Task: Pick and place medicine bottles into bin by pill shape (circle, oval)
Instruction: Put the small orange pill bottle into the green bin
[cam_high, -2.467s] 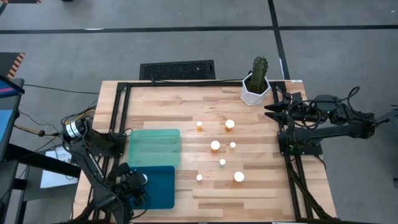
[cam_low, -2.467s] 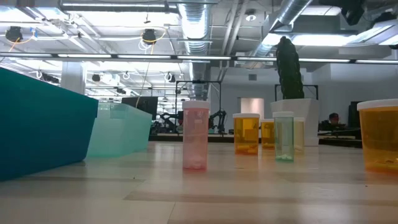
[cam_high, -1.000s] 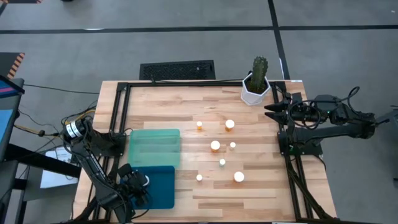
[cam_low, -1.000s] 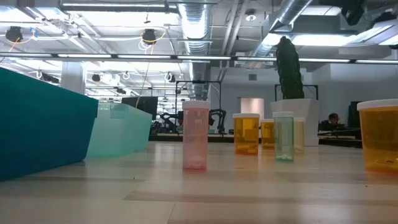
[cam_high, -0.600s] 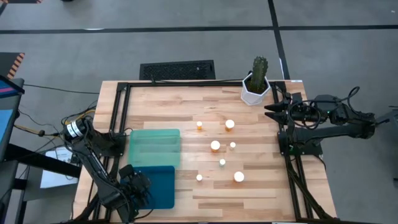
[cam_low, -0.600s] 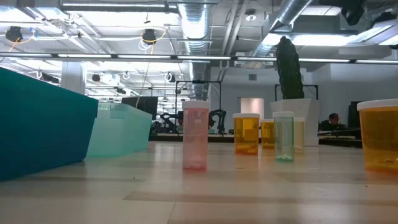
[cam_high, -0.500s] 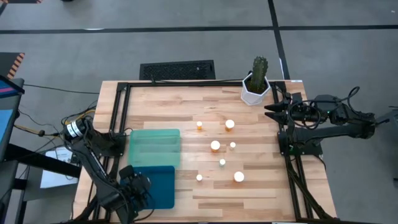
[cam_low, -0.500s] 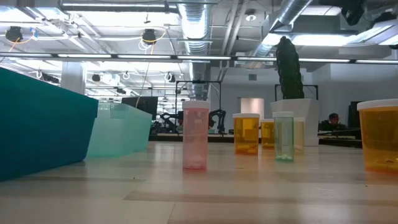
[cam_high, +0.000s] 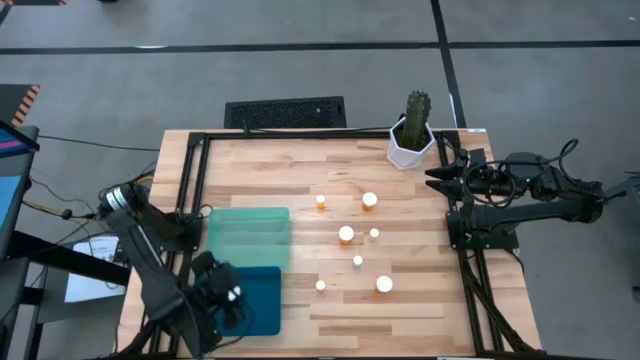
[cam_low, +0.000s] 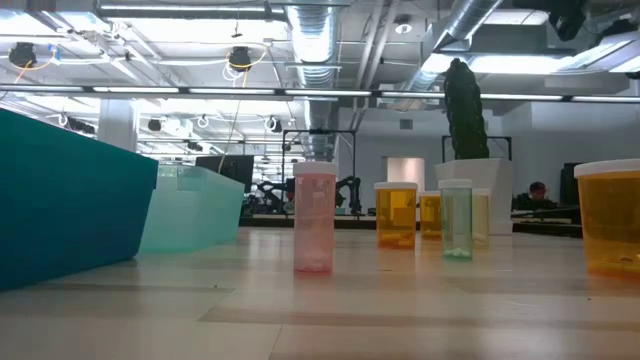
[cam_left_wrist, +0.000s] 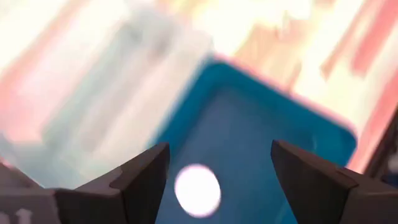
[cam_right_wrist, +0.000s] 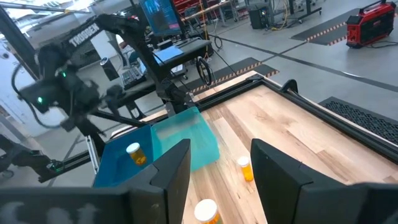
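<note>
Done: one medicine bottle (cam_left_wrist: 197, 190) lies in the dark teal bin (cam_high: 262, 300), below the left gripper (cam_left_wrist: 217, 171), whose fingers are spread.
Left: seven medicine bottles (cam_high: 346, 234) stand mid-surface (cam_high: 300, 160).
Waiting: right gripper (cam_right_wrist: 219, 158), spread, at the right edge.
Around: light green bin (cam_high: 248, 236); potted cactus (cam_high: 412, 130), clear of the bottles.

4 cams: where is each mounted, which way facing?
High: overhead, straight down on the table; both arms show, left gripper over the dark teal bin, right gripper at table edge.
Low: table height, level across the bottles into the room; no arm.
Left wrist: down into that bin, between its open fingers.
Right wrist: past its fingers, across the table toward the left arm.
Shared: dark teal bin, all four.
</note>
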